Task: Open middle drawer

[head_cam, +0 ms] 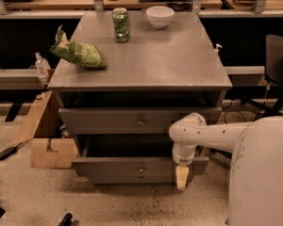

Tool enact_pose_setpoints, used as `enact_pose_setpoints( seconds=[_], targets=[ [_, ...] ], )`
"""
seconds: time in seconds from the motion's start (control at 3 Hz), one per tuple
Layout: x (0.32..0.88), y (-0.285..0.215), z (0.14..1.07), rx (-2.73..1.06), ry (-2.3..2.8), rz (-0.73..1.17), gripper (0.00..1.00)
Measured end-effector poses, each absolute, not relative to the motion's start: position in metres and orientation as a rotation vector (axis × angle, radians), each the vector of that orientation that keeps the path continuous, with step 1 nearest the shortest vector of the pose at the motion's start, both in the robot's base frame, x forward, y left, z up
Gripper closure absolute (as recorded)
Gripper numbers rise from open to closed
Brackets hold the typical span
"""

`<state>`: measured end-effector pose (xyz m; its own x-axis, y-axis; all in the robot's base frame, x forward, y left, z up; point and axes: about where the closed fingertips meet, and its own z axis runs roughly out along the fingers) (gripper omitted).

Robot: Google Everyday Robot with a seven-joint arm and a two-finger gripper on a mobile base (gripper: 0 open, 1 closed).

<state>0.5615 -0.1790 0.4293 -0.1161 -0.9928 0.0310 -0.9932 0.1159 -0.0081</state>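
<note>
Middle drawer [108, 166]: wide shallow grey front, plain, with a small round brass knob [140, 169] at centre. It is second of three in the cabinet [151, 60] and stands pulled out from it. Gripper [181, 182]: cream, pointing down before the cabinet's lower right front; open or closed cannot be told. White arm [212, 133]: enters from the cabinet's right. On the cabinet top: green can [121, 25], white bowl [160, 16], green bag [80, 54]; lettering unreadable.
</note>
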Motion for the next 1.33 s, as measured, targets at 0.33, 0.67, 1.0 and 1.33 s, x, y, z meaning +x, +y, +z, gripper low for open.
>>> enact_pose_setpoints(
  seconds=[0.33, 0.67, 1.0, 1.33],
  targets=[
    [0.564, -0.179, 0.433, 2.070, -2.332, 0.027, 0.00],
    [0.553, -0.183, 0.423, 2.050, -2.376, -0.006, 0.18],
    [0.517, -0.193, 0.404, 1.958, -2.459, -0.094, 0.41],
    [0.519, -0.193, 0.406, 1.957, -2.460, -0.094, 0.64]
  ],
)
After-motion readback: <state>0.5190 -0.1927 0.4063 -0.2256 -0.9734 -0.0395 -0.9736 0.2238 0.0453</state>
